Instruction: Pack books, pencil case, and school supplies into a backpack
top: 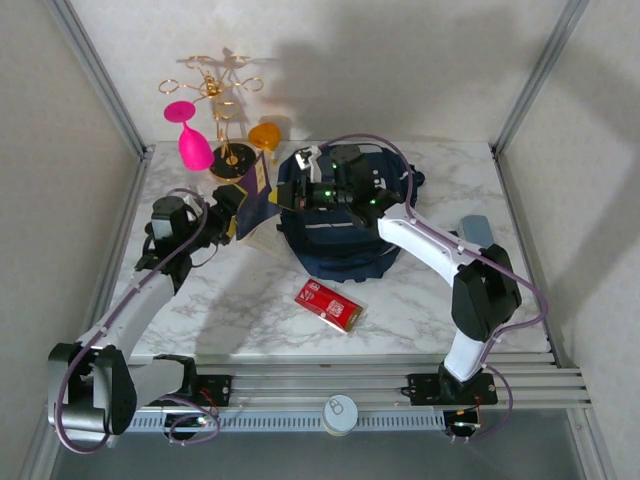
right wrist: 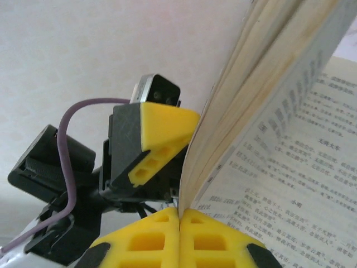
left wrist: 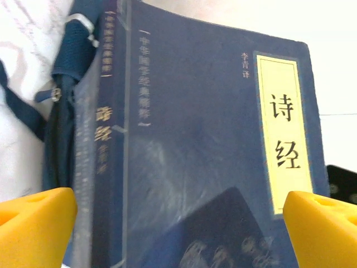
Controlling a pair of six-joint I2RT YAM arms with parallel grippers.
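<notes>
Backpack (top: 340,240): navy fabric, at the centre of the worktop (top: 230,310) toward 12 o'clock; judged soft and floppy, its mouth likely to sag shut, so best taken by the rim beside the zip. Navy booklet (left wrist: 195,139), yellow label: raised on edge at 9 o'clock of the backpack, just beside it; judged light and limp, with leaves that fan apart as the right wrist view shows, so safer held at the spine than by one leaf. Red box (top: 328,304), white label: lying flat at 6 o'clock of the backpack, apart from it; judged stiff, smooth and possibly slippery, to be gripped across its short width. Pencil case (top: 477,228), grey-blue: at 3 o'clock, partly behind the right arm; judged soft and to be pinched at mid-length. Left end effector (left wrist: 178,212): fingers spread wide to either side of the booklet's cover, gripping nothing. Right end effector (right wrist: 179,223): fingers closed together, the booklet's lower edge running into their seam, apparently pinched there.
</notes>
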